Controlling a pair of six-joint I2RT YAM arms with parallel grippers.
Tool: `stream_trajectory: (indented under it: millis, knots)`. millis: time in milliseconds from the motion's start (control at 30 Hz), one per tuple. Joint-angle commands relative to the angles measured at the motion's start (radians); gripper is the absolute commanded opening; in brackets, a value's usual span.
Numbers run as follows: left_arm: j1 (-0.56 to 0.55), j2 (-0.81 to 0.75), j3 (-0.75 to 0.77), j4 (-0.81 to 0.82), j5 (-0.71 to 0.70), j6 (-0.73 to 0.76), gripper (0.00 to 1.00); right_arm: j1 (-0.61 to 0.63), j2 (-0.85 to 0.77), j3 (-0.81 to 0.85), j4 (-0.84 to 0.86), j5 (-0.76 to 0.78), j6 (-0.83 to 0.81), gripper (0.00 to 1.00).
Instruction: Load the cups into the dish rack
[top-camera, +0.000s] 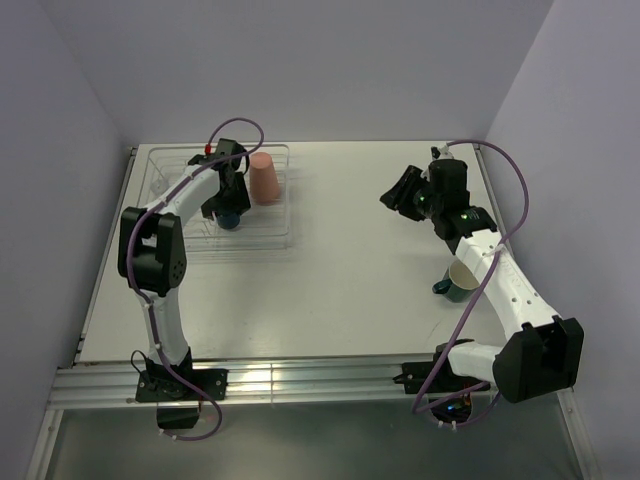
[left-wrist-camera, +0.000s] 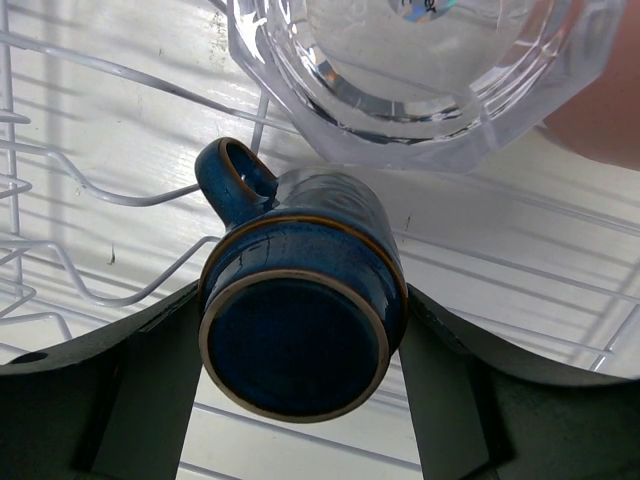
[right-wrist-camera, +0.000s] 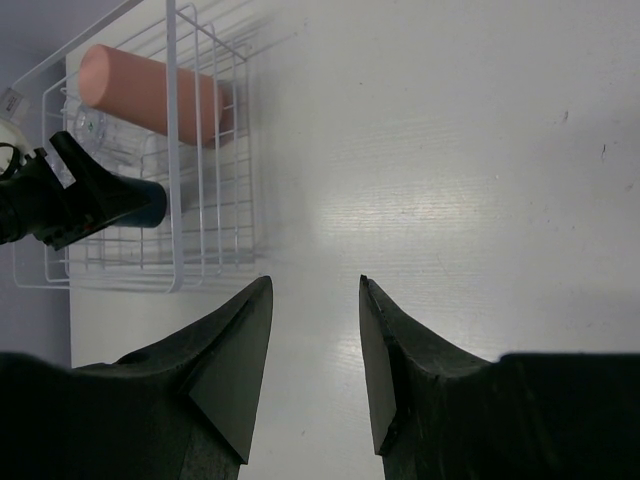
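1. Frankly, you get almost no writing to go on: the bright patch in the base of the clear glass tumbler (left-wrist-camera: 430, 70) is too blurred to read as a label, and the navy mug (left-wrist-camera: 300, 330) shows you only plain blue glaze.
2. Your left gripper (top-camera: 228, 208) is over the dish rack (top-camera: 280, 215), with its fingers (left-wrist-camera: 150, 390) lying against both sides of the navy mug. You cannot tell whether they squeeze it or merely flank it.
3. That mug is inside the rack with its base facing the wrist camera and its handle towards the upper left of that view. Rack wires run beneath it, and the glass tumbler is just beside it.
4. The salmon-pink tumbler (top-camera: 264, 178) stands in the rack too, near the rack's right wall.
5. Your right gripper (right-wrist-camera: 315, 360) has its fingers apart with nothing between them, and it hangs above bare table (top-camera: 340, 290).
6. The teal mug (top-camera: 458, 277) sits on the table just beside your right forearm, well apart from the rack.
7. For room, the rack fills the far left corner, close to the table's left edge. A wide bare stretch lies between the rack's right wall and your right gripper.
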Motion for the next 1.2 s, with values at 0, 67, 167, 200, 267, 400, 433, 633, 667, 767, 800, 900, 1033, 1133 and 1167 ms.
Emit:
stream_trajectory:
  millis: [0,67,167,200,267,400,433,633,667,767,800,900,1033,1133,1167]
  knots:
    - [0.005,-0.066,0.025,0.002,-0.026,0.009,0.78,-0.008,-0.004,-0.01,0.037,-0.006,-0.011,0.47]
    - [0.004,-0.063,0.026,-0.001,-0.021,0.008,0.77,-0.01,-0.004,-0.01,0.038,-0.007,-0.013,0.47]
    - [0.004,-0.071,0.019,0.002,-0.02,0.008,0.77,-0.008,-0.006,-0.008,0.032,0.0,-0.016,0.47]
    - [0.005,-0.078,0.017,0.006,-0.02,0.008,0.77,-0.01,-0.006,-0.01,0.034,0.0,-0.016,0.47]
    - [0.005,-0.088,0.012,0.006,-0.021,0.009,0.78,-0.01,-0.008,-0.008,0.032,0.0,-0.016,0.47]
    - [0.005,-0.111,0.008,0.003,-0.031,0.012,0.79,-0.008,-0.006,-0.008,0.034,-0.005,-0.014,0.47]
    - [0.004,-0.114,0.009,0.002,-0.028,0.014,0.79,-0.01,-0.005,-0.008,0.034,-0.005,-0.014,0.47]
    - [0.005,-0.141,0.009,-0.002,-0.023,0.017,0.79,-0.008,-0.008,-0.004,0.024,0.003,-0.014,0.47]
    - [0.004,-0.146,0.005,0.0,-0.021,0.017,0.79,-0.008,-0.008,0.001,0.02,0.004,-0.016,0.47]
    - [0.004,-0.167,-0.004,0.006,-0.015,0.02,0.79,-0.008,-0.008,0.013,0.003,0.015,-0.017,0.47]
    - [0.004,-0.181,-0.006,0.012,-0.014,0.021,0.79,-0.008,-0.011,0.016,-0.003,0.023,-0.017,0.47]
    - [0.004,-0.209,-0.011,0.026,0.002,0.026,0.79,-0.008,-0.017,0.038,-0.041,0.047,-0.027,0.47]
    - [0.002,-0.259,-0.018,0.051,0.043,0.024,0.78,-0.008,-0.031,0.073,-0.133,0.151,-0.033,0.47]
    - [-0.022,-0.35,-0.06,0.112,0.106,0.014,0.78,-0.01,-0.041,0.106,-0.218,0.263,-0.037,0.48]
    - [-0.031,-0.374,-0.083,0.129,0.12,0.009,0.78,-0.01,-0.04,0.113,-0.242,0.295,-0.039,0.48]
